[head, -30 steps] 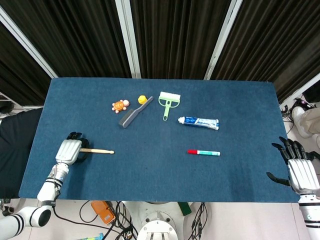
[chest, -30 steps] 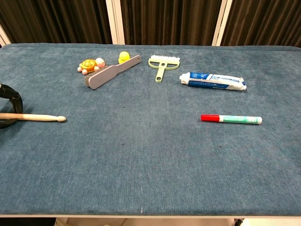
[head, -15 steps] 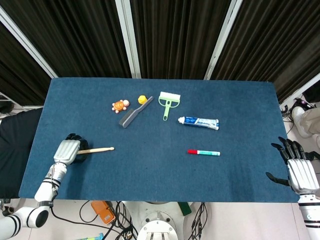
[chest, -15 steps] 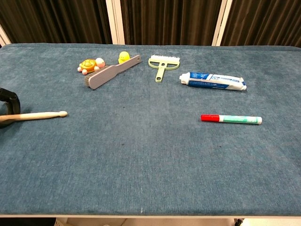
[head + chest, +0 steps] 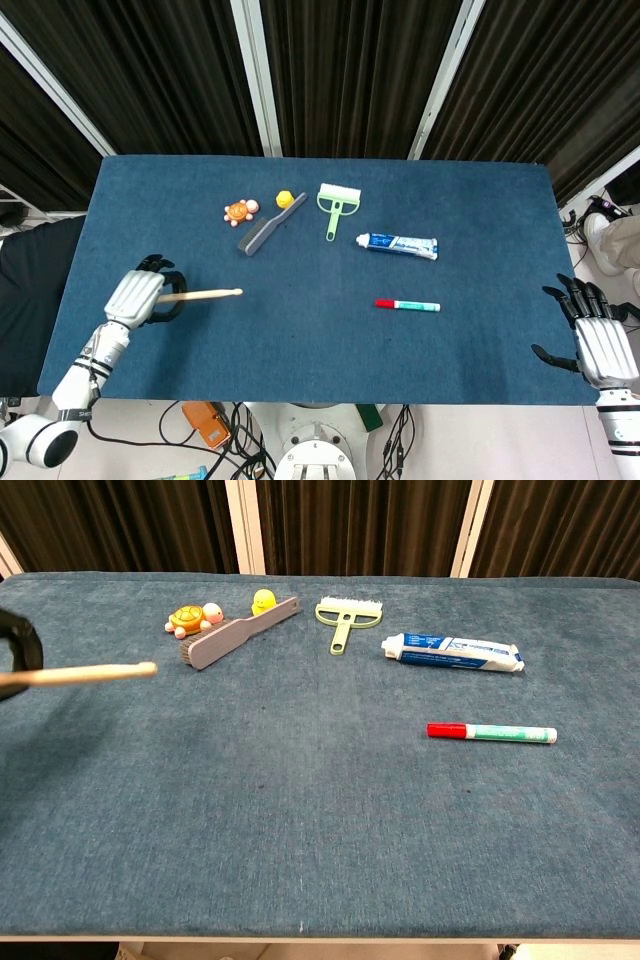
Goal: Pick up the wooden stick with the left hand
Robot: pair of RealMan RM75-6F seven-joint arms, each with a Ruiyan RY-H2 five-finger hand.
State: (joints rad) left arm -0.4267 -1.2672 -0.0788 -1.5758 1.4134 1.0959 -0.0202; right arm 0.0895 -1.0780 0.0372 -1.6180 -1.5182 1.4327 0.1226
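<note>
At the near left of the table [image 5: 300,340], the left hand [image 5: 135,297] grips the stick [image 5: 205,294] by one end, fingers wrapped around it. The stick juts out to the right of the hand, roughly level, its rounded tip pointing toward the middle of the cloth; the chest view shows it [image 5: 85,673] clear of the surface, with only dark fingers [image 5: 22,645] at the frame's left edge. Further back lie a turtle toy [image 5: 239,210], a yellow duck [image 5: 284,198] and a grey brush [image 5: 270,224], then a green brush [image 5: 335,207]. To the right sit a toothpaste tube [image 5: 397,245] and, nearer, a marker [image 5: 407,305]. At the near right edge, the right hand [image 5: 597,340] rests with fingers spread, holding nothing.
</note>
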